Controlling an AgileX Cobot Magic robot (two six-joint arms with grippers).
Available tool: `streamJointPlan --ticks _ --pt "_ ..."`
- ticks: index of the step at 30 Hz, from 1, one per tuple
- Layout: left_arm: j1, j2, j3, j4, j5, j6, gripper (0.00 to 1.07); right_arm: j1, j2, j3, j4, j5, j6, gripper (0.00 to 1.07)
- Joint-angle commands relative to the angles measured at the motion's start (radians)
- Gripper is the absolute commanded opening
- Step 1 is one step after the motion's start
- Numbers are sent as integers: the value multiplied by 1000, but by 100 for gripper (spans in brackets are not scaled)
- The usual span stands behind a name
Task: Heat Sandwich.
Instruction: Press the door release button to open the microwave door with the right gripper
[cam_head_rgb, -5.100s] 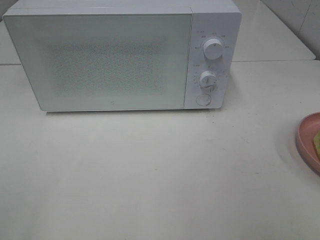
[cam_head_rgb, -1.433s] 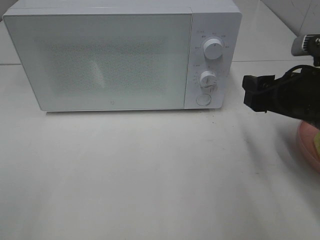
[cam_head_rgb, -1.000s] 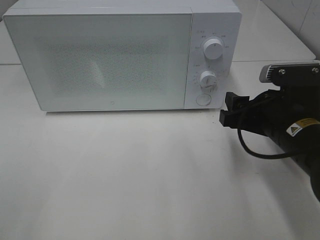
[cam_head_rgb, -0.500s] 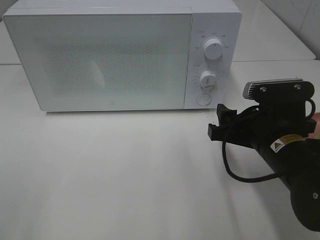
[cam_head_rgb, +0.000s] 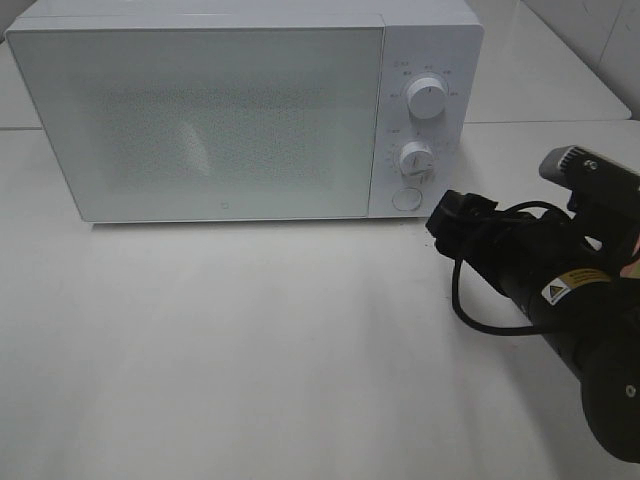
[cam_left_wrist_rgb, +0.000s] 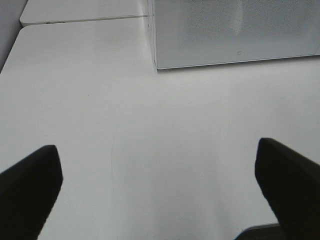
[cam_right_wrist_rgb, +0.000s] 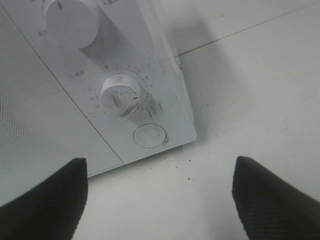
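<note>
White table (cam_head_rgb: 250, 350); right claw (cam_head_rgb: 447, 216) spread, low, pointing at microwave (cam_head_rgb: 200, 120) button (cam_head_rgb: 405, 199).

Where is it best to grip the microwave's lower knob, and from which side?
Grip the lower knob by its round rim, coming straight at the front of the microwave. It sticks out as a short cylinder, so the open right gripper could likely close across it.

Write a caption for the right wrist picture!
Open right end effector faces the round button near a dial on the microwave.
</note>
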Motion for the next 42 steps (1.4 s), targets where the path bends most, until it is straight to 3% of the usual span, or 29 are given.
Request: streamJointPlan --ticks 1,9,13,16,17,20,21,23,25,42 --pt "1 -27 2 2 -14 1 103 5 -2 2 -7 -14 241 76" --pt "1 -27 2 2 -14 1 103 5 -2 2 -7 55 733 73" --pt "1 -27 2 2 -14 1 103 5 -2 2 -7 85 843 68" --pt "1 -27 2 2 -14 1 103 5 -2 2 -7 90 933 54" --pt "1 -27 2 2 -14 1 103 5 -2 2 -7 90 933 54" --pt "1 -27 2 2 -14 1 103 5 -2 2 -7 89 951 32" --pt "1 -27 2 2 -14 1 103 5 -2 2 -7 89 951 32" --pt "1 -27 2 2 -14 1 103 5 -2 2 -7 90 951 12" --pt "1 -27 2 2 -14 1 103 5 -2 2 -7 90 953 0" --pt "1 -27 2 2 -14 1 103 1 12 -50 -8 147 974 0"
